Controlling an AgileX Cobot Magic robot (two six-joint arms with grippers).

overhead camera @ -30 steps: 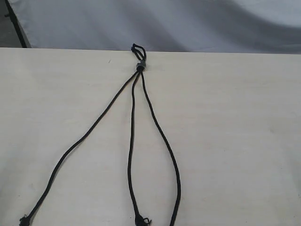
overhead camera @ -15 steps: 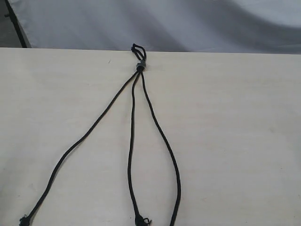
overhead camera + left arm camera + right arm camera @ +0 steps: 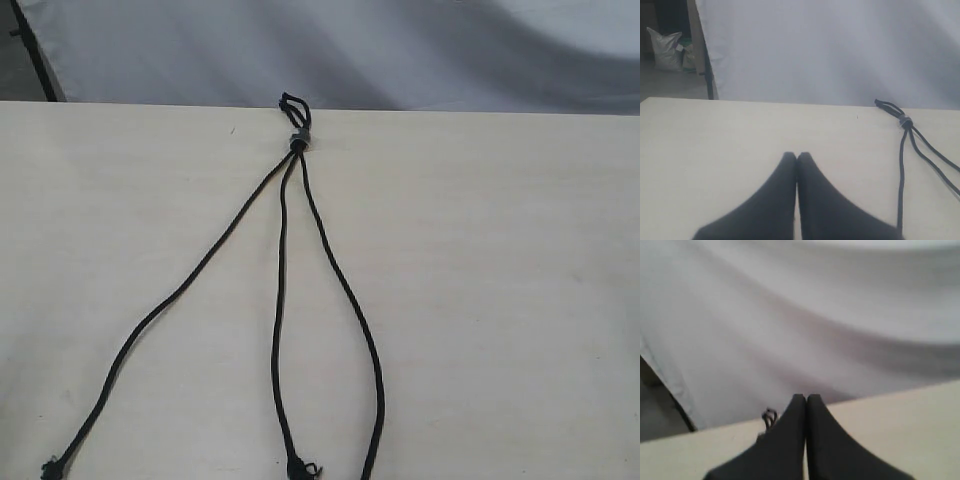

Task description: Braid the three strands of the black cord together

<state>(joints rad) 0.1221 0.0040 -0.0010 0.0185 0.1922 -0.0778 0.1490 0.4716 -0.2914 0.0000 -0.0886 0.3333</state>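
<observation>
Cord (image 3: 282, 250) is lying flat on a pale wooden table (image 3: 500, 300), seen from the outside camera. Its short loop (image 3: 293, 103) is sitting at the far edge, a small grey band (image 3: 298, 140) just below it. From the band the three strands (image 3: 345, 290) are fanning toward the camera, unbraided and not crossing. The left strand (image 3: 214, 250) is swinging wide to a knotted tip at the bottom corner. The middle one is ending in a frayed knot (image 3: 298, 467) at the bottom edge, and the right one is running out of the picture.

No arm is showing in this view – only the wrist cameras are showing them. The left gripper (image 3: 797, 156) is hovering over bare table with its dark fingers pressed together, gripping nothing; loop and band are lying well off to one side. The right gripper (image 3: 806, 397) is likewise closed and empty, its fingers partly hiding the loop behind them.

Grey-white cloth (image 3: 400, 50) is hanging behind the table. Beyond its edge the left wrist camera is catching a dark post (image 3: 707, 65) and a pale sack (image 3: 665, 47) on the floor.
</observation>
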